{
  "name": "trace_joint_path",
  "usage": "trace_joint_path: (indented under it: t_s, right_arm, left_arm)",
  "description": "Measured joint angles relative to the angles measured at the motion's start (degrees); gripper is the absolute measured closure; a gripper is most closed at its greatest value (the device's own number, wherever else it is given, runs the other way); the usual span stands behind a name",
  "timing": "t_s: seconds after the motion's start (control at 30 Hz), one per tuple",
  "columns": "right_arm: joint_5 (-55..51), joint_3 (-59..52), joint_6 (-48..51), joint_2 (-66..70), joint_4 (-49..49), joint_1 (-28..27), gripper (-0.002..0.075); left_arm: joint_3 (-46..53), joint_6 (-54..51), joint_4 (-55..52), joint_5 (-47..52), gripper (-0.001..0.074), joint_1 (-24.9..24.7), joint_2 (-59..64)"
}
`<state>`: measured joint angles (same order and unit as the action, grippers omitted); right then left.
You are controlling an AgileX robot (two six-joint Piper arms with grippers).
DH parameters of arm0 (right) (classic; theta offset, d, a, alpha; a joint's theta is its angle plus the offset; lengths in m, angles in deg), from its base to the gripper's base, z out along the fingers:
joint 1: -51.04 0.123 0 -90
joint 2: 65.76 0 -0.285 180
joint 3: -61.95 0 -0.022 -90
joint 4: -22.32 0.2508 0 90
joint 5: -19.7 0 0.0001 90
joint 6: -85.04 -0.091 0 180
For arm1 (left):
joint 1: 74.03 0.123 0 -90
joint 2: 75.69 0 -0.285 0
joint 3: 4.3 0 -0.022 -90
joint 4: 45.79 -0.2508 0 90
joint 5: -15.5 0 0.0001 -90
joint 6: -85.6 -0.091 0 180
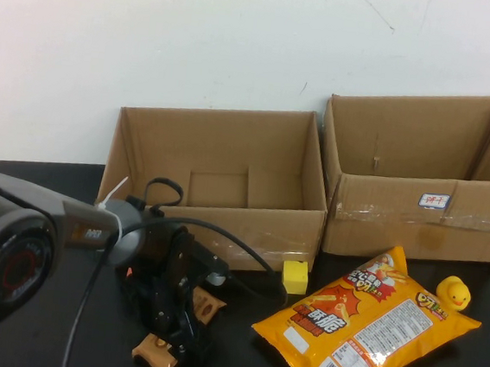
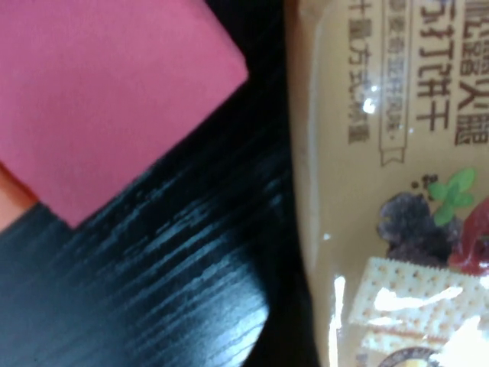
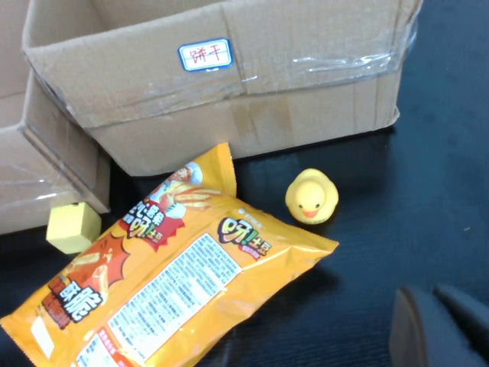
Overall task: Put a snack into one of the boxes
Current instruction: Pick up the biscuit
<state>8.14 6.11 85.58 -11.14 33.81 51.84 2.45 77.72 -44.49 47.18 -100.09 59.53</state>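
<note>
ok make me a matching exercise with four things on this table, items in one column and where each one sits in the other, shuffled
Items:
1. yellow cube
2. rubber duck
3. orange snack bag
4. left gripper

Places:
A. flat on the table in front of the labelled box
B. low over the table, in front of the plain box's left half
C. right beside the snack bag's far right corner
D. against the front wall of the plain box, at its right end

Pairs: 1-D, 2-C, 3-A, 4-B

The right gripper shows only in its wrist view, at the corner, above the table near the duck.
</note>
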Motion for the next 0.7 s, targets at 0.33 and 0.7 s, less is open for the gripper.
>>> trace_joint_path:
  t_s: [0.33, 0.7]
  right_arm:
    - [0.0, 0.0, 0.0, 0.0, 0.0, 0.0, 0.0727]
    - [0.0, 0.0, 0.4, 0.0, 0.0, 0.0, 0.0727]
  left_arm:
    - [-1.5, 0.0, 0.9, 5.8, 0.0296, 0.0, 0.4]
    - [-12.6, -1.3, 8.8, 27.6, 0.0296, 0.0, 1.1]
